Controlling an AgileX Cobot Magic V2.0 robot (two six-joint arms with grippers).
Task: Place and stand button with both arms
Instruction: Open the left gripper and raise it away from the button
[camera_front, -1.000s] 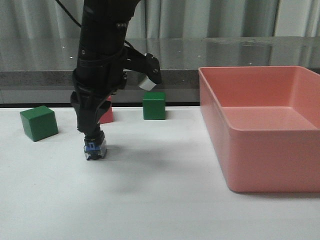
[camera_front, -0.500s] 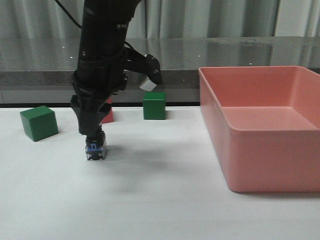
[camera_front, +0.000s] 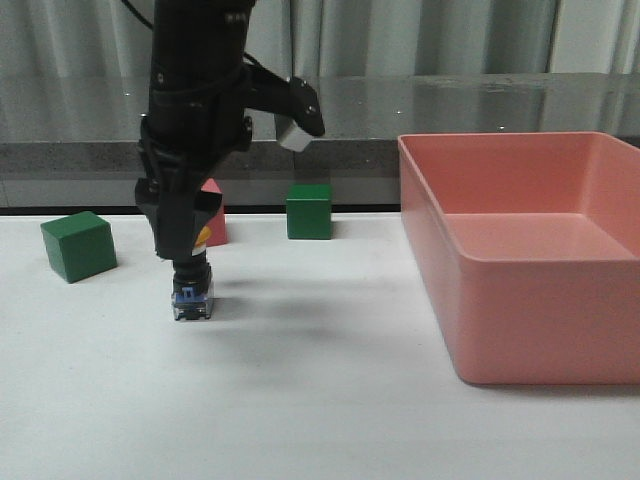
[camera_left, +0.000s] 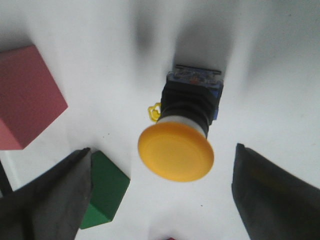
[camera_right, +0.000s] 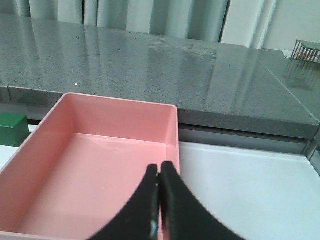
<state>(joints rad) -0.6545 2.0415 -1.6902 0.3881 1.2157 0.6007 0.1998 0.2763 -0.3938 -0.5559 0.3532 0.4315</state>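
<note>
The button stands upright on the white table, blue-and-clear base down, its yellow cap just below my left gripper. In the left wrist view the yellow cap faces the camera, with the black body and blue base behind it. My left gripper is open, its fingers wide on either side of the cap and not touching it. My right gripper is shut and empty, over the near rim of the pink bin. It is out of the front view.
A large pink bin stands on the right. A green cube sits at the left, a second green cube at the back, and a pink cube behind my left arm. The pink cube and a green cube show beside the button.
My left gripper has let go of the button and risen a little. The button stays standing on the table, and its yellow cap now shows below the fingers.
</note>
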